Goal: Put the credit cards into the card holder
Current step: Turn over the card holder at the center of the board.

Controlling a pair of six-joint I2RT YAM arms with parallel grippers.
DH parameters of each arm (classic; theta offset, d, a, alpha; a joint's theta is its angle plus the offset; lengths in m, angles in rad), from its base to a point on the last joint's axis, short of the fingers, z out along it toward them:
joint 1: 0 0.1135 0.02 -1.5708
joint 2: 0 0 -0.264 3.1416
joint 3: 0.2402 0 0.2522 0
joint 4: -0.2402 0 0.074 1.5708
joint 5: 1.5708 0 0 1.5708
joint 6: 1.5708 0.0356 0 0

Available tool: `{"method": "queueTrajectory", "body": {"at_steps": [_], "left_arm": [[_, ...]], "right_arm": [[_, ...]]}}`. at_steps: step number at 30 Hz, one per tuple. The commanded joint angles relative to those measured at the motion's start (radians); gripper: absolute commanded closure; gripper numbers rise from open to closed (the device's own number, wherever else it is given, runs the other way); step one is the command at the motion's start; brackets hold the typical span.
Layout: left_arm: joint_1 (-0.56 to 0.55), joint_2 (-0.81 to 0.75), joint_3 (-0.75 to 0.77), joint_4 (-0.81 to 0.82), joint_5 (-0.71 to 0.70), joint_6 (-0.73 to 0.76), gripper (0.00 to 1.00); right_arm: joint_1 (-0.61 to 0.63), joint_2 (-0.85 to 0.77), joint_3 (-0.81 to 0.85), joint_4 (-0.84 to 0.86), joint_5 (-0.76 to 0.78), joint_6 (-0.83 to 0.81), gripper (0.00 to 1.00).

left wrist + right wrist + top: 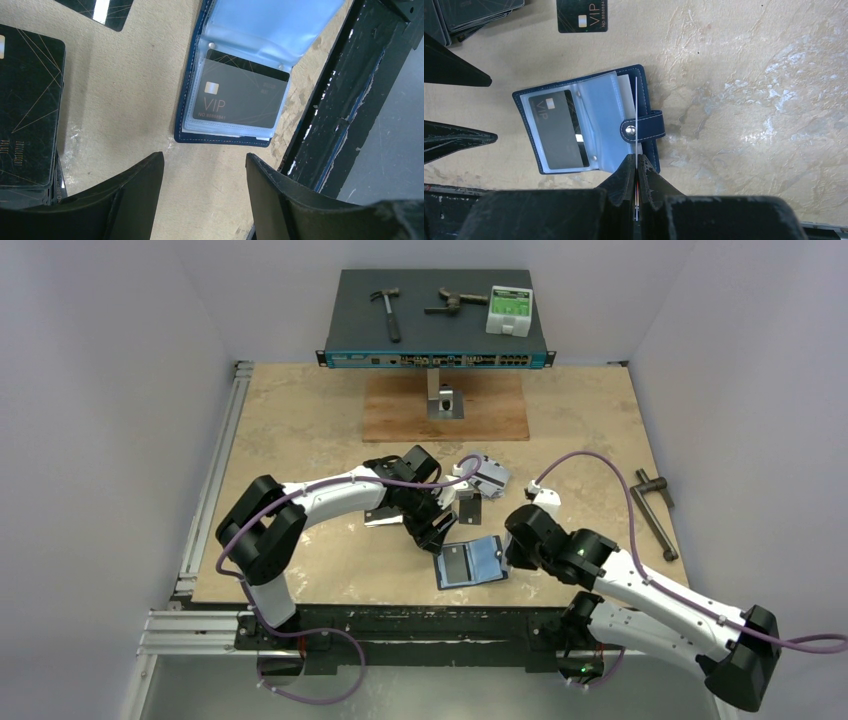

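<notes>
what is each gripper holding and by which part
The right gripper pinches a credit card, seen edge-on, by its near end. The left gripper is open, holding nothing.

The card holder (647, 131) is navy, its sleeves (606, 112) pale blue, the cards (30, 100) black.

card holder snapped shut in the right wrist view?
No, the card holder lies spread open, with a black VIP card visible inside it.

On table (300, 420) (near front edge) — card holder (471, 562); card stack (27, 110) behind-left; card (240, 95) inside.
</notes>
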Motion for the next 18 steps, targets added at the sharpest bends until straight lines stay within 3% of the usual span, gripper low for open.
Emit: {"method": "queueTrajectory", "body": {"at_steps": [1, 11, 18], "left_arm": [[-0.005, -0.012, 0.031, 0.006, 0.003, 0.010, 0.40], [-0.004, -0.008, 0.036, 0.005, 0.000, 0.011, 0.40], [-0.005, -0.010, 0.039, 0.003, -0.005, 0.015, 0.40]], "right_arm": [[0.007, -0.008, 0.020, 0.005, 0.018, 0.011, 1.00], [0.011, -0.080, -0.015, 0.074, -0.048, -0.003, 1.00], [0.013, -0.049, 0.016, -0.013, 0.042, 0.035, 1.00]]}}
